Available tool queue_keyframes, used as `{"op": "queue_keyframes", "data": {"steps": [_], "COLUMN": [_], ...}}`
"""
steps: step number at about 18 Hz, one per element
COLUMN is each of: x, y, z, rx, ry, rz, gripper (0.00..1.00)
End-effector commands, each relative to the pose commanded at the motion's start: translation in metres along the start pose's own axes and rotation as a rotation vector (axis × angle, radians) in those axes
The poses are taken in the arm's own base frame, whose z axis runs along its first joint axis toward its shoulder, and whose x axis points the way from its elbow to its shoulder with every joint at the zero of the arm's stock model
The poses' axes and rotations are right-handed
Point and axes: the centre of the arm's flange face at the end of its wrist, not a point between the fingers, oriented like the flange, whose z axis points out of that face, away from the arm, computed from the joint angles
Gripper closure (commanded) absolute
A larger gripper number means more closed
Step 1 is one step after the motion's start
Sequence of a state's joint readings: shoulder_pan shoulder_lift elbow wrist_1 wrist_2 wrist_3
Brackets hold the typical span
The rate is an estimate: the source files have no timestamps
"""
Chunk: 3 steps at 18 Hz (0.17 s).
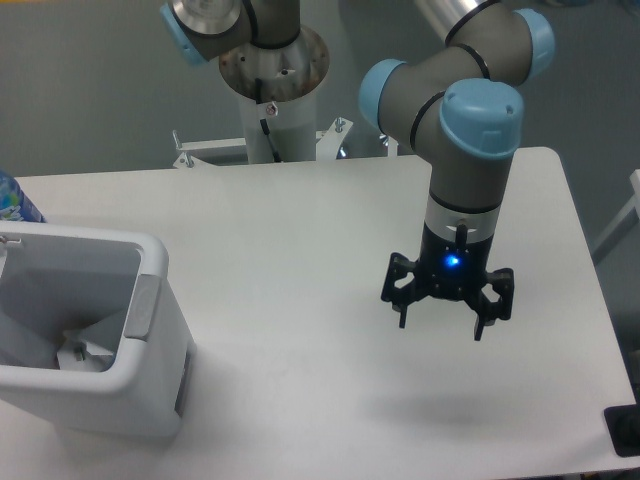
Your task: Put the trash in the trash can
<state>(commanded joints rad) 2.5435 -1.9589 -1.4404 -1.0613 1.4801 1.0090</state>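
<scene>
End effector [441,327] hangs above right part of white counter [300,260], 2 fingers spread apart, grasping nothing, blue light lit on body. Shadow on counter below it, nearer. Trash can [100,340] stands at near left of counter, well apart from end effector, grey strip on right rim. Pale crumpled trash [72,352] lies inside at bottom, details unclear. Blue bottle [14,200] partly visible at left edge, behind trash can.
</scene>
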Motion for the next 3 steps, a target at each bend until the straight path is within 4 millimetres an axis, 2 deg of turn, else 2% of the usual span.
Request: {"op": "queue_keyframes", "data": {"steps": [3], "x": [0.0029], "y": [0.0026], "z": [0.0030], "rx": [-0.032], "ry": [0.008], "rz": [0.071], "gripper": [0.00]}}
